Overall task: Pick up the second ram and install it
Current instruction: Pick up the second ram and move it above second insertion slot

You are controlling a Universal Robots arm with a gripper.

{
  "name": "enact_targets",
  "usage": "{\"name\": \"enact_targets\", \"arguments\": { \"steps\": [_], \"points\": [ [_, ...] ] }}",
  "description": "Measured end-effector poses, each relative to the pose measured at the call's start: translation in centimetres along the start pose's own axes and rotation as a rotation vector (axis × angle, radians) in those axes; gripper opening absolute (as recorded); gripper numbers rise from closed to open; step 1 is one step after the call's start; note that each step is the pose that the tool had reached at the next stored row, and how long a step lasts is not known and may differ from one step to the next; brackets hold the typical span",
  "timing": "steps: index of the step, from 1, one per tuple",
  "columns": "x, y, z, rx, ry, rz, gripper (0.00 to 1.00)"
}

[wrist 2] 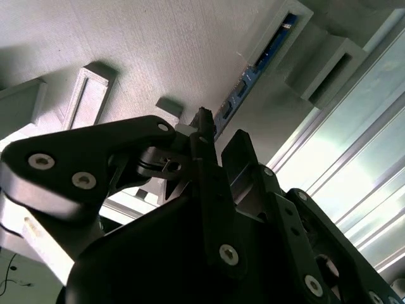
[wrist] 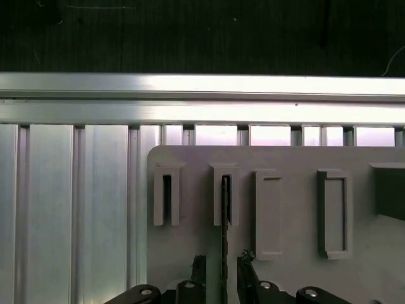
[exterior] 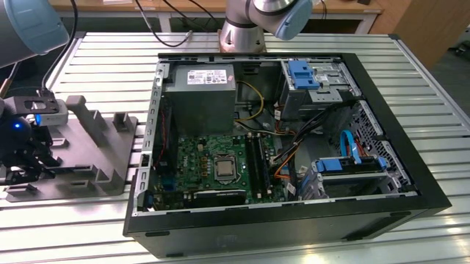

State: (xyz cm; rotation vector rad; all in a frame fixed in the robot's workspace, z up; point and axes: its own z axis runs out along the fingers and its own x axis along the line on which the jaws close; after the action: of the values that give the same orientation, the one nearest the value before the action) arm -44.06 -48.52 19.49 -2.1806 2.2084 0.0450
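Note:
The second ram [wrist: 224, 218] stands edge-on in a slot of the grey fixture [wrist: 291, 158], a thin dark stick running towards my fingers. In the second wrist view the second ram [wrist 2: 262, 57] shows as a dark strip with a blue edge in the fixture's groove. My gripper [wrist: 221, 261] is open, one fingertip on each side of the stick with a small gap to it. In the exterior view my gripper [exterior: 26, 159] hangs over the near end of the fixture [exterior: 88, 148], at that view's left.
An open computer case [exterior: 382, 137] lies on the slatted aluminium table [exterior: 110, 60], to the exterior view's right of the fixture. Inside are the motherboard [exterior: 213, 165] with long memory slots [exterior: 257, 159], a grey power supply [exterior: 200, 93] and blue drive brackets [exterior: 301, 74]. Fixture posts [exterior: 85, 113] stand upright.

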Motion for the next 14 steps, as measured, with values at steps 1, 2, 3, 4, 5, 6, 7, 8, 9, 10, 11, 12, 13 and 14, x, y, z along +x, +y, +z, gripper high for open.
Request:
{"name": "enact_targets", "arguments": {
  "steps": [1,2,3,4,5,6,7,8,9,10,11,12,13,14],
  "points": [
    [0.0,0.0,0.0,0.0,0.0,0.0,0.33],
    [0.0,0.0,0.0,0.0,0.0,0.0,0.33],
    [0.0,0.01,-0.04,0.0,0.0,0.0,0.33],
    [0.0,0.0,-0.06,0.0001,-0.0001,0.0,0.33],
    [0.0,0.0,-0.06,0.0002,-0.0001,0.0,0.33],
    [0.0,0.0,-0.06,0.0002,-0.0002,0.0,0.33],
    [-0.01,0.0,-0.08,0.0,-0.0008,0.0,0.33],
    [-0.03,-0.01,-0.08,-0.0001,-0.0012,0.0,0.33],
    [-0.05,-0.02,-0.08,0.0,-0.0019,0.0,0.33],
    [-0.06,-0.03,-0.08,0.0,-0.0023,0.0,0.33],
    [-0.06,-0.03,-0.08,0.0,-0.0024,0.0,0.33],
    [-0.06,-0.03,-0.08,0.0,-0.0025,0.0,0.33],
    [-0.06,-0.04,-0.07,0.0001,-0.0026,0.0,0.33],
    [-0.06,-0.04,-0.07,0.0001,-0.0025,0.0,0.33]
  ]
}}
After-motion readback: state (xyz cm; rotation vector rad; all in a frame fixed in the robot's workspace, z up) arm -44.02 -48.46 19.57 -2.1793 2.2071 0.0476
